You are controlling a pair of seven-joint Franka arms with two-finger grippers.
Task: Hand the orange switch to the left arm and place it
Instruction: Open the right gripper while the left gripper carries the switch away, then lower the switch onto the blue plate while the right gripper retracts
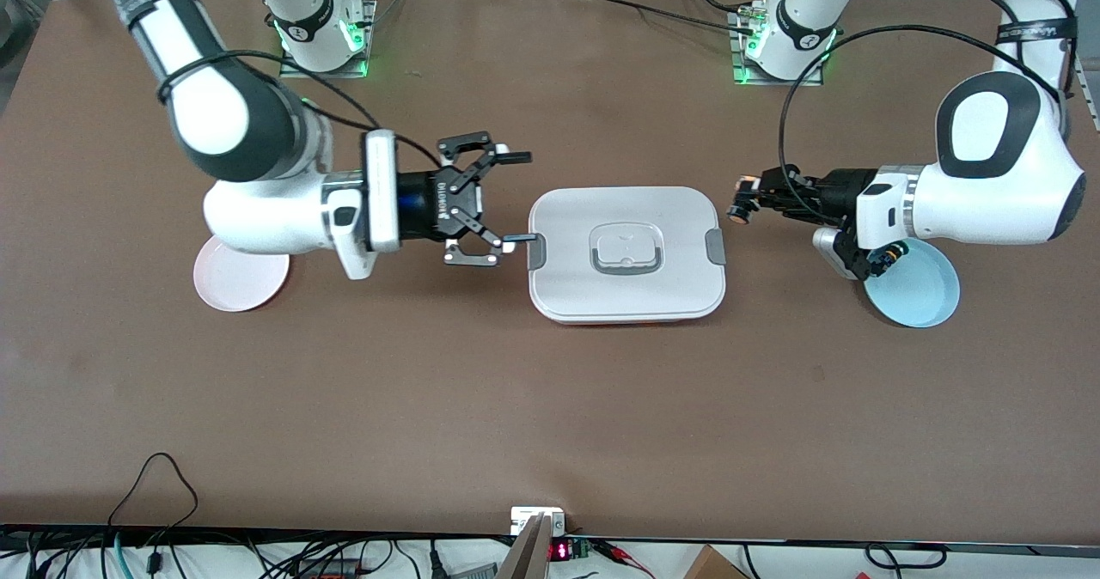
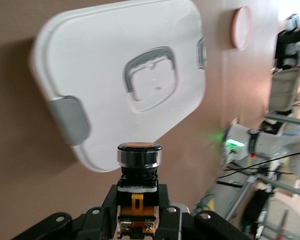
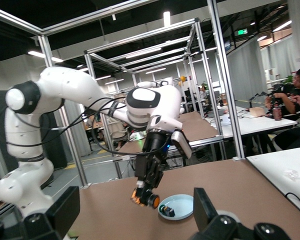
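In the left hand [image 1: 746,201], clamped: the orange switch [image 1: 740,204], beside the box [image 1: 626,252].

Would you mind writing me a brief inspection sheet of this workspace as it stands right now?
Surface: brown table, bare along the camera edge.
Job's things: orange switch gripped in the air, beside the box toward the left arm's end; white box shut, mid-table.
Clutter: pink plate under the right arm; blue plate under the left arm, holding a small dark part.
End effectors: left end effector shut on the switch; right end effector open, level, at the box's other end.
Cables: black cable looping over the left arm.
Surroundings: metal frames, desks and seated people.
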